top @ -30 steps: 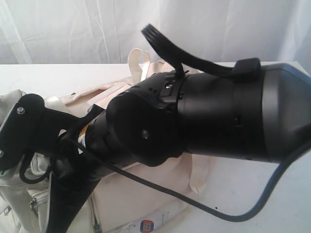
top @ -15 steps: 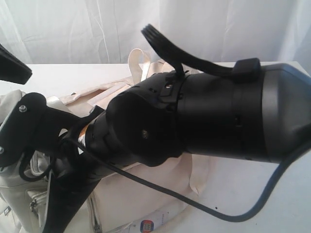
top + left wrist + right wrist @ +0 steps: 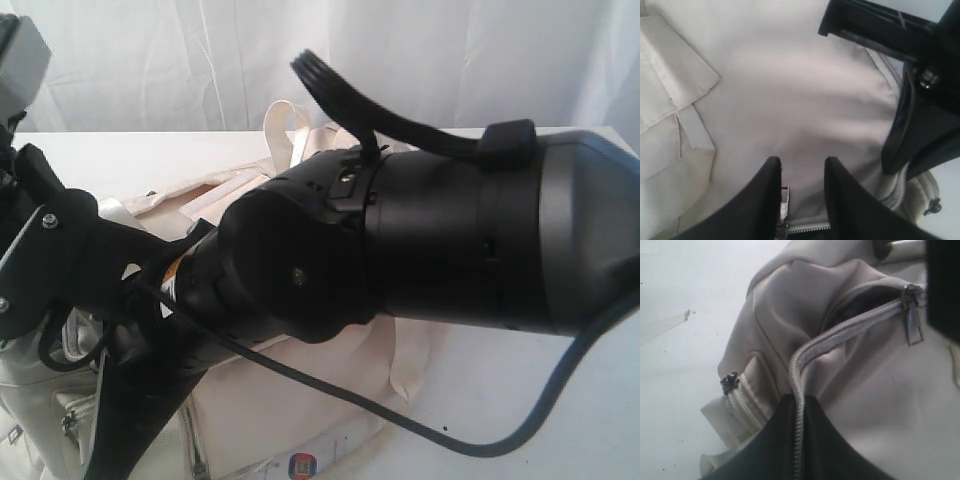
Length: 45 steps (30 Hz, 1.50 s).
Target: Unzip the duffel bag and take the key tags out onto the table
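The duffel bag (image 3: 270,400) lies on the white table (image 3: 470,385), filling the lower left and centre of the exterior view; its cloth is soft, matt cream, creased and slumped, and a shinier flat strap (image 3: 283,125) loops up behind it; a small paper label (image 3: 303,464) with a red-blue mark sits at the bottom edge. The bulky, smooth black barrel of the right arm (image 3: 450,240) blocks most of the bag, with a thin black cable (image 3: 330,395) drooping beneath it; pale folded curtain (image 3: 180,60) hangs behind.

The right gripper (image 3: 799,401) has its two black fingers pressed together on the bag's grey ribbed zipper (image 3: 850,327), which curves away to a metal slider (image 3: 907,292) with a flat hanging pull (image 3: 914,325); beside the slider the seam gapes on a dark interior; a shorter side-pocket zipper (image 3: 742,402) ends in a small dark tab (image 3: 730,383) near the bag's edge.

The left gripper (image 3: 801,165) is spread, its rounded black fingers (image 3: 765,200) parted over plain cream cloth; a small metal tab (image 3: 784,197) shows just inside one finger, above a strip of zipper teeth (image 3: 807,228).

Half a second ago only a dark wedge showed at the upper left of the exterior view; now the left arm (image 3: 22,60), grey block and black links, has pushed further in there; the right arm and bag have not shifted.
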{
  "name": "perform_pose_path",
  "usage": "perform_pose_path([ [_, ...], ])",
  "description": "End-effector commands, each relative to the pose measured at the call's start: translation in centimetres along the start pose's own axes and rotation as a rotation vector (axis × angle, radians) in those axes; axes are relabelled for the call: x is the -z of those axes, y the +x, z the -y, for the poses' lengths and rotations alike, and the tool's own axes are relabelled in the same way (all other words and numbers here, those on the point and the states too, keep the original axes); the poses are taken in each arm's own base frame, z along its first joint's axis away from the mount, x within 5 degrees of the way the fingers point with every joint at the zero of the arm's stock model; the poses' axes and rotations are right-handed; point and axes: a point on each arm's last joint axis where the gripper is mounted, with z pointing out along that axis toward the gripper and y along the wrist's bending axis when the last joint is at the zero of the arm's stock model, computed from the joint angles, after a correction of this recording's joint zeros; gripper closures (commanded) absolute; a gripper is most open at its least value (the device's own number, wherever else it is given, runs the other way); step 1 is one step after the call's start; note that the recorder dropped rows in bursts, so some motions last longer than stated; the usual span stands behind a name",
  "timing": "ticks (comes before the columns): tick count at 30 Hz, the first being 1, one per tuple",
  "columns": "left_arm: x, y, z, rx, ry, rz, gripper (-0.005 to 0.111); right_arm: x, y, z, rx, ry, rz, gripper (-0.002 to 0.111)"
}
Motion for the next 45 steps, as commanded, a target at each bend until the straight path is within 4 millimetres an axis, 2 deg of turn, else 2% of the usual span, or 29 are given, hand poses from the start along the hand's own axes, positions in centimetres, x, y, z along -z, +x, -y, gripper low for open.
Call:
perform_pose_path([
  [1, -1.5, -0.1, 0.6, -0.086, -0.016, -0.044, 0.063, 0.3, 0.3, -0.1, -0.018, -0.019, -0.025, 0.108],
  [6, -2.5, 1.0, 0.6, -0.159, -0.052, -0.159, 0.063, 0.3, 0.3, -0.1, -0.018, -0.019, -0.025, 0.108],
  [12, -2.9, 1.4, 0.4, -0.158, -0.088, -0.169, 0.051, 0.3, 0.3, -0.1, -0.018, -0.019, -0.025, 0.108],
  [26, -2.8, 1.6, 0.5, -0.158, -0.078, -0.188, 0.051, 0.3, 0.3, -0.1, -0.018, -0.019, -0.025, 0.108],
  [35, -4.1, 2.2, 0.0, -0.109, -0.025, -0.211, 0.051, 0.3, 0.3, -0.2, -0.018, -0.023, -0.032, 0.108],
  [39, -4.2, 2.2, -0.1, -0.106, -0.016, -0.214, 0.065, 0.3, 0.3, -0.2, -0.018, -0.023, -0.032, 0.108],
  [45, -4.2, 2.2, 0.0, -0.106, -0.013, -0.214, 0.095, 0.3, 0.3, -0.2, -0.018, -0.023, -0.032, 0.108],
])
